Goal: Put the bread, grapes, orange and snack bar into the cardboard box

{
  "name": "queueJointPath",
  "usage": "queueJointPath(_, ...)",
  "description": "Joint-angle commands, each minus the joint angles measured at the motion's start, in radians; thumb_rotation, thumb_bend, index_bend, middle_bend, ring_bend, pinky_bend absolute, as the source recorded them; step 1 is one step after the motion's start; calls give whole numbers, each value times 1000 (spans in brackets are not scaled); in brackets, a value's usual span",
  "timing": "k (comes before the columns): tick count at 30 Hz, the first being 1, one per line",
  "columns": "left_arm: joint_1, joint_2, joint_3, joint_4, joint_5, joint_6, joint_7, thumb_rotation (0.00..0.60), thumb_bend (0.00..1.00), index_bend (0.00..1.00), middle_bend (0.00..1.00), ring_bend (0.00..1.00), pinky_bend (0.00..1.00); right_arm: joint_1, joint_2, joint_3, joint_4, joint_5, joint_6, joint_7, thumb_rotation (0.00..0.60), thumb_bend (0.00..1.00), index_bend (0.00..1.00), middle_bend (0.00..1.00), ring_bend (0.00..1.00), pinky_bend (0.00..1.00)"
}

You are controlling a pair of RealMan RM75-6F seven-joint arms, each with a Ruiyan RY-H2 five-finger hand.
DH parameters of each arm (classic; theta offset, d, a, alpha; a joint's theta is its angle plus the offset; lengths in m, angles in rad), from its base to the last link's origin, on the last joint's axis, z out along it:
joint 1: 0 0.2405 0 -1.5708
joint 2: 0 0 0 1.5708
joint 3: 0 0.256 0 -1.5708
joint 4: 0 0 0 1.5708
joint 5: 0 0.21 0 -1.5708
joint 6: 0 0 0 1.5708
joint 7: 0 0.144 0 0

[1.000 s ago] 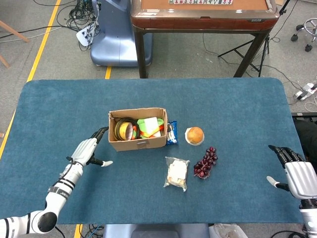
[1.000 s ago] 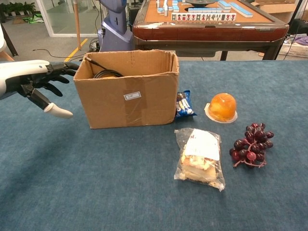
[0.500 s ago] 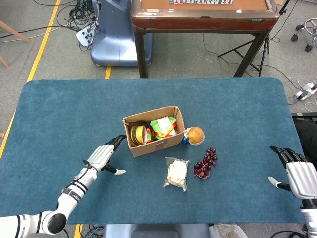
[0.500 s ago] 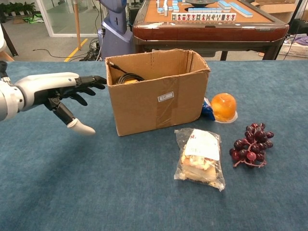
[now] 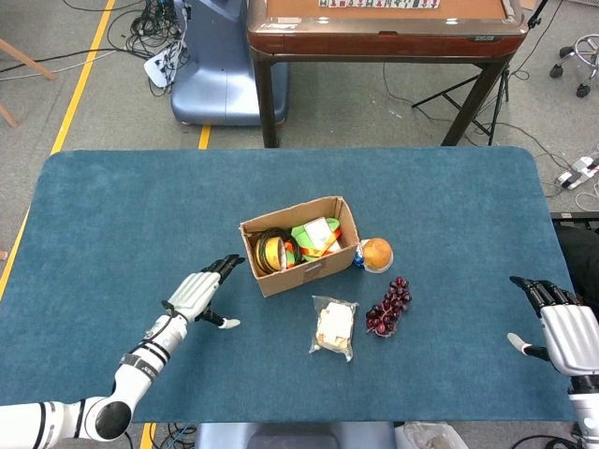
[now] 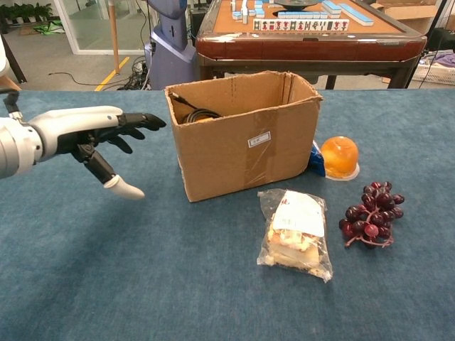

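The open cardboard box [image 5: 329, 261] [image 6: 245, 145] sits mid-table, turned at an angle, with coiled rolls and green packets inside. Bagged bread [image 5: 334, 327] [image 6: 296, 234] lies in front of it. Dark grapes [image 5: 388, 306] [image 6: 370, 214] lie to the right of the bread. The orange [image 5: 377, 253] [image 6: 339, 155] in a clear cup touches the box's right side. A blue snack bar [image 5: 357, 257] [image 6: 316, 159] is squeezed between box and orange. My left hand [image 5: 199, 294] [image 6: 89, 135] is open, fingers spread toward the box's left side, apart from it. My right hand [image 5: 562, 332] is open at the table's right edge.
The blue carpeted table [image 5: 140, 215] has free room at the left, back and right. A wooden mahjong table [image 5: 384, 28] and a blue machine base [image 5: 220, 65] stand behind the far edge. Cables lie on the floor.
The box has slid right and turned, pushed by my left hand, pressing the snack bar against the orange and nudging the orange right. My left hand followed it. The right hand stayed put.
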State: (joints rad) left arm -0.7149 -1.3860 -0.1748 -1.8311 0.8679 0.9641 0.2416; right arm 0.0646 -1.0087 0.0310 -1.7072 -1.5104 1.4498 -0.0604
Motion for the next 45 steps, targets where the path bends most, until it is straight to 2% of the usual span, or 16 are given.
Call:
queueJointPath(1,29,25,24,3,26,41,7,600,0,0,25,64,124,1,-2,0,-1,2,-2,-5,600,0,205,275,213,332)
queueJointPath(5,68,52,50,5,72,92,2,600,0,0,25,64,124,0,-5,1,-2,3,-1,-14,600,0,205,277,214,333)
queueJointPath(8,146,109,101,-1,166,187,-15,600,0,0,25,64,124,3,-16,4,3,-2,3,-30,600,0,213,287,220,334)
queueJointPath(13,235,177,167,16,284,263,-72,600,0,0,25,64,124,11,-45,13,21,-33,27,-36,600,0,258,336,289,512)
queueJointPath(17,299,226,215,35,357,312,-98,600,0,0,25,64,124,27,-72,21,44,-66,37,-28,600,0,294,368,330,522)
queueJointPath(22,375,253,256,50,421,391,-79,600,0,0,26,64,124,68,-77,18,46,-105,-7,-35,600,0,310,396,359,523)
queueJointPath(24,400,258,270,61,438,410,-65,600,0,0,26,64,124,92,-71,18,35,-125,-32,-56,600,0,310,410,376,548)
queueJointPath(27,435,256,283,86,442,427,-53,600,0,2,39,64,124,132,-58,20,9,-152,-79,-94,600,0,311,446,455,650)
queueJointPath(31,472,249,284,121,426,436,-62,600,0,17,48,64,124,198,-44,21,-29,-186,-163,-126,600,0,311,574,615,767)
queueJointPath(38,510,234,266,184,415,435,-80,600,0,33,59,64,124,336,-35,21,-102,-206,-373,-199,600,0,311,862,886,921)
queueJointPath(42,520,229,254,203,415,429,-89,600,0,40,62,64,124,403,-50,29,-131,-191,-473,-248,600,0,309,957,971,974)
queueJointPath(45,525,225,247,213,414,419,-87,600,0,41,62,64,124,447,-67,35,-146,-175,-540,-304,600,0,299,988,995,989)
